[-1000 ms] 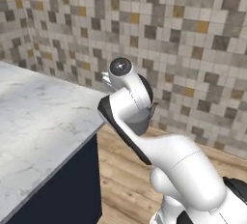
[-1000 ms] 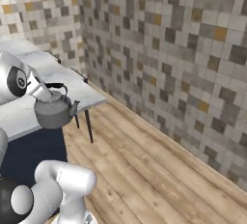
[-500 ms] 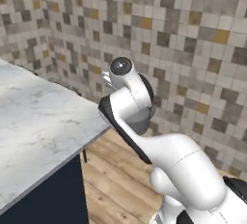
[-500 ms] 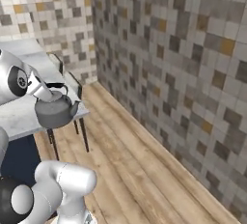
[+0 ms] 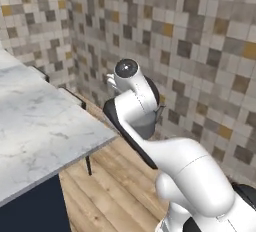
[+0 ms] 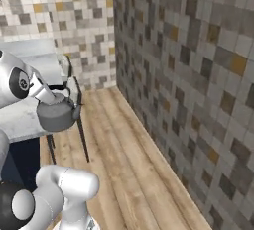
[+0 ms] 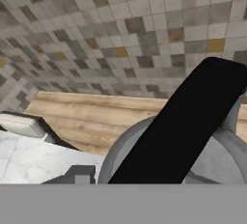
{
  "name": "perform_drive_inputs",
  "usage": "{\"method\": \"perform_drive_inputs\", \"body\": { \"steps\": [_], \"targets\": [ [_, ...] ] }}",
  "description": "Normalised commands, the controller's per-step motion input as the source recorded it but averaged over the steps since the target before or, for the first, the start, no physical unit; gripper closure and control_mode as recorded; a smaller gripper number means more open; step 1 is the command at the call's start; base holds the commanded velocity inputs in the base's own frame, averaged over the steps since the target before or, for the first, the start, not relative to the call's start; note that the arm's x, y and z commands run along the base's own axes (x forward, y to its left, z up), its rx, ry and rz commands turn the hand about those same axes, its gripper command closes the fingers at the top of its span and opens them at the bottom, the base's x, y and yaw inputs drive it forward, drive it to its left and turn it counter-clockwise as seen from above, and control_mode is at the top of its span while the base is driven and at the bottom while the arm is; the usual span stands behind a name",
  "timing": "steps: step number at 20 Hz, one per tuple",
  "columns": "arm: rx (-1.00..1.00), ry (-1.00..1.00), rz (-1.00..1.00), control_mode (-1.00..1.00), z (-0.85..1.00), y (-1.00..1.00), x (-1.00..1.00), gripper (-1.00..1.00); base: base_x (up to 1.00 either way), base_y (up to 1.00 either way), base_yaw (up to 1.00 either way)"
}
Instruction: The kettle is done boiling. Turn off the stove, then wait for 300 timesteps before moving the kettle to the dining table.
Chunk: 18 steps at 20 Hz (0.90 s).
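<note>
My gripper [image 6: 50, 94] is shut on the black arched handle of the small grey kettle [image 6: 57, 115], which hangs in the air off the arm. In the hand view the handle [image 7: 189, 124] crosses the grey domed kettle [image 7: 219, 159] just below the camera. The dining table [image 5: 41, 122], a white-grey marble slab on a dark navy base, lies to the left of the arm. Its near corner [image 7: 30, 161] shows beside the kettle. The kettle hangs close to that edge, above table height. The stove is out of view.
A mosaic tile wall [image 5: 200, 51] stands close ahead and to the right. Wooden floor [image 6: 124, 159] runs between it and the table. Thin dark chair legs [image 6: 82, 136] and light grey chair backs [image 5: 73, 99] sit along the table's far edge.
The whole picture has shifted, so the base has moved: the wall corner slides right in both views, and the wall looks nearer. The kettle stays held in the gripper.
</note>
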Motion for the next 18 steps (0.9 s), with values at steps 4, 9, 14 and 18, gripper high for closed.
{"method": "perform_drive_inputs", "body": {
  "steps": [4,9,14,18],
  "targets": [
    [0.0,0.0,0.0,1.0,0.0,0.0,0.0,1.0,0.62,-0.48,0.38],
    [0.0,0.0,0.0,1.0,0.0,0.0,0.0,1.0,0.62,-0.49,0.4],
    [0.0,0.0,0.0,1.0,0.0,0.0,0.0,1.0,0.68,-0.45,0.41],
    [0.0,0.0,0.0,1.0,0.0,0.0,0.0,1.0,0.69,-0.43,0.43]
  ]
}}
